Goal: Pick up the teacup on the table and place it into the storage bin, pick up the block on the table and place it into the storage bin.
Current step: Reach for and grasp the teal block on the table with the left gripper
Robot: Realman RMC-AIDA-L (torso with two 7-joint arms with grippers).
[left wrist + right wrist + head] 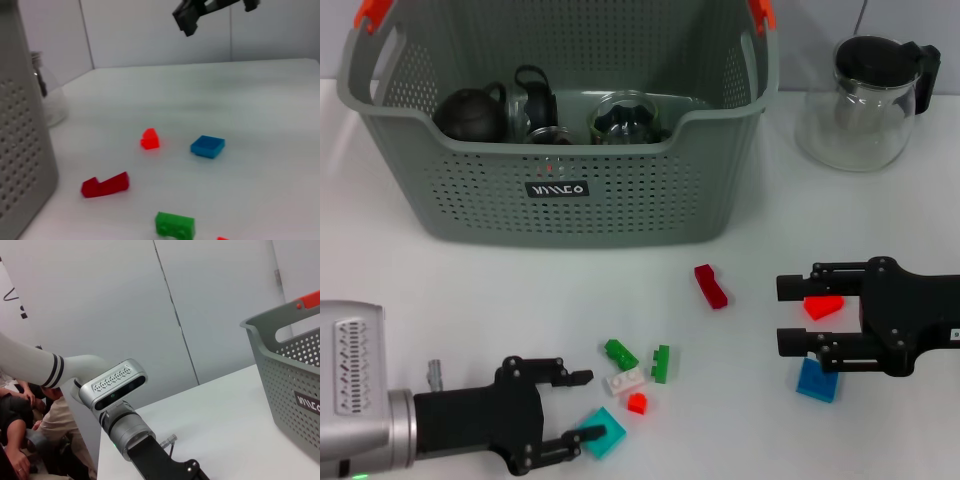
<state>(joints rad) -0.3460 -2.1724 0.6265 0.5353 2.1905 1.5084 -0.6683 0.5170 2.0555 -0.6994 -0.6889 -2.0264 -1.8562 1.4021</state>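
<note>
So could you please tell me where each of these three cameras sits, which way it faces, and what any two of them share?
Head view: on the robot's head, looking forward and down at the white table, the storage bin, scattered blocks, the left gripper and the right gripper.
Left wrist view: low over the table, facing across it past the bright red block and blue block; the right gripper hangs above.
Right wrist view: facing back across the table at the left arm.
Shared: all three show the storage bin.

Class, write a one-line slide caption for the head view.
Both open grippers, left gripper and right gripper, hover over scattered blocks before the storage bin.
</note>
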